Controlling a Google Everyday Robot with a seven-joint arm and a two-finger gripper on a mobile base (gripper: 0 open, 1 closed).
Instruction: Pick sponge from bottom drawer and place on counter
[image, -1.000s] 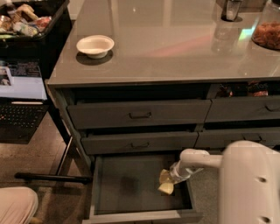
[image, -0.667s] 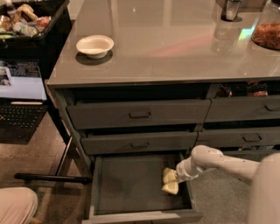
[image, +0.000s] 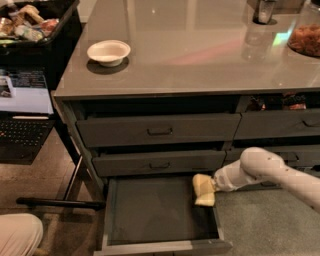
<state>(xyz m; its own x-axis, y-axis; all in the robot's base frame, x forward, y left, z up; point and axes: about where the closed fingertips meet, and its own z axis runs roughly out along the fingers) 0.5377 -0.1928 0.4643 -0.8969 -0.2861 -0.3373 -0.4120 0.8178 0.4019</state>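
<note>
Tool (image: 204, 184) at drawer (image: 150, 215) edge, maybe touching sponge (image: 205, 201)

end effector (image: 206, 187) at bottom drawer (image: 150, 215) right wall, blurred into sponge (image: 205, 200) | arm (image: 272, 169) cut by right edge

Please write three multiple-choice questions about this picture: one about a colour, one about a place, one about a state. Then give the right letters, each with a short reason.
1. The bowl on the counter is:
A) white B) red C) black
2. The sponge is:
A) inside the bowl B) at the right side of the bottom drawer, at the end effector C) on the floor
3. The bottom drawer is:
A) shut B) pulled open C) taken out of the cabinet

Answers: 1 A, it looks pale white against the grey top. 2 B, the yellow pad is by the drawer's right wall. 3 B, its dark floor is showing.
</note>
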